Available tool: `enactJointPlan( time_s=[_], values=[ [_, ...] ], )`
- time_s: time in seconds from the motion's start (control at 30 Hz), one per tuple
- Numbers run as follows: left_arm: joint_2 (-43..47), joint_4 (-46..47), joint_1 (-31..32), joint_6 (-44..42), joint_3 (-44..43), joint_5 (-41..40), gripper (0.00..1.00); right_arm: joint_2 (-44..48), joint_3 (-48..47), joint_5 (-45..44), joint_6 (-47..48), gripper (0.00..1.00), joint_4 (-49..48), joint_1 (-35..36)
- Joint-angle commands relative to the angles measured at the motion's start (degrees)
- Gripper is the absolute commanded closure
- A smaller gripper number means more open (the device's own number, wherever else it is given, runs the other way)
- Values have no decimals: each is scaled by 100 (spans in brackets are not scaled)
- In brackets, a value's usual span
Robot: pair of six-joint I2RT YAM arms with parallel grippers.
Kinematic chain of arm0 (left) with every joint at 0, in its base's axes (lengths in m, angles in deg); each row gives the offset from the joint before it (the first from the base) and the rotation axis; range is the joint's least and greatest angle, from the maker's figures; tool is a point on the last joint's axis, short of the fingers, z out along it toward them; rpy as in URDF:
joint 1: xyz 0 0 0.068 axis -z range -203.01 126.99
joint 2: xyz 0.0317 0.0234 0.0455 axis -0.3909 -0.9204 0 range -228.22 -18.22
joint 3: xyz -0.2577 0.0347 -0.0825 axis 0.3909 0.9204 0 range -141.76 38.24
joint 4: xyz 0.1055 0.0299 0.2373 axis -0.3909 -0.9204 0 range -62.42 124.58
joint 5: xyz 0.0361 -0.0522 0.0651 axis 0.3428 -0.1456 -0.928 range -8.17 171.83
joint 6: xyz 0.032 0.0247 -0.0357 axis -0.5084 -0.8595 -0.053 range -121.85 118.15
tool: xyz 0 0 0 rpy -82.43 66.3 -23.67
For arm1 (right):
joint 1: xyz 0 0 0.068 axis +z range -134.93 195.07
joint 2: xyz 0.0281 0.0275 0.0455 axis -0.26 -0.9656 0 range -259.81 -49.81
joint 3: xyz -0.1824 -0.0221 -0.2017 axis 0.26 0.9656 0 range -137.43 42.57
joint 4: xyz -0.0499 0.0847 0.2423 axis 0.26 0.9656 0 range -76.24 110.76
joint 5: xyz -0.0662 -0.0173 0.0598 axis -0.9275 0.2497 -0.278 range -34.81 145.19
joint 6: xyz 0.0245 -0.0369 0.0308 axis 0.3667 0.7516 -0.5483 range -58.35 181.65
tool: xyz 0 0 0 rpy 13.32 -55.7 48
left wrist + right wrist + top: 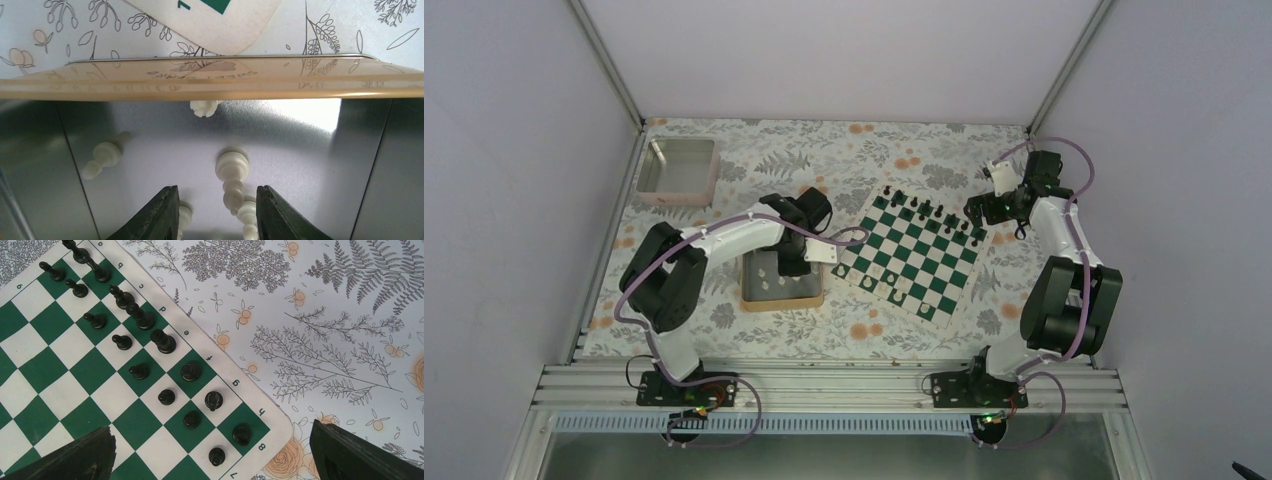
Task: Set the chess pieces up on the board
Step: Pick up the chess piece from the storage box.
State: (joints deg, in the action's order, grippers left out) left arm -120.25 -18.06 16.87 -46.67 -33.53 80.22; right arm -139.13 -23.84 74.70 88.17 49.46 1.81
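Observation:
Several cream chess pieces lie in a gold-rimmed tin (200,90). My left gripper (216,192) reaches down into the tin (782,303), its jaws open on either side of one toppled cream piece (232,170), with a gap on each side. Other cream pieces lie at the left (100,157), by the far wall (205,107) and beside each fingertip. The green and white board (924,262) lies right of the tin. My right gripper (212,432) hangs wide open and empty above the board's far right corner (260,415).
Black pieces (165,342) stand in two rows along the board's far edge. A pinkish square tray (677,170) sits at the back left. A corner of the board (210,25) shows just beyond the tin. A floral cloth (325,340) covers the table.

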Motion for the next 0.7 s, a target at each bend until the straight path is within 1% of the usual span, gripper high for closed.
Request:
enactJointPlan(
  time_s=[0.0,0.07,0.3,0.43,0.53,0.63,0.67],
  values=[
    [-173,20,-50,-106,-15,161,61,-51,-127,79,-2,0,20,-37],
    [-232,1,-59,-114,-13,156,63,-51,-116,75,5,0,22,-37],
    [-339,70,-93,-106,66,16,64,-35,-118,78,2,0,24,-40],
    [-344,49,-103,-106,56,34,73,-33,-111,76,2,0,17,-37],
    [-366,5,-103,-113,36,65,85,-28,-108,75,-2,0,18,-37],
    [-384,-24,-103,-106,28,46,90,-16,-109,79,-4,0,24,-39],
    [-372,-33,-103,-100,20,42,91,-15,-108,73,-6,0,24,-37]
  ],
)
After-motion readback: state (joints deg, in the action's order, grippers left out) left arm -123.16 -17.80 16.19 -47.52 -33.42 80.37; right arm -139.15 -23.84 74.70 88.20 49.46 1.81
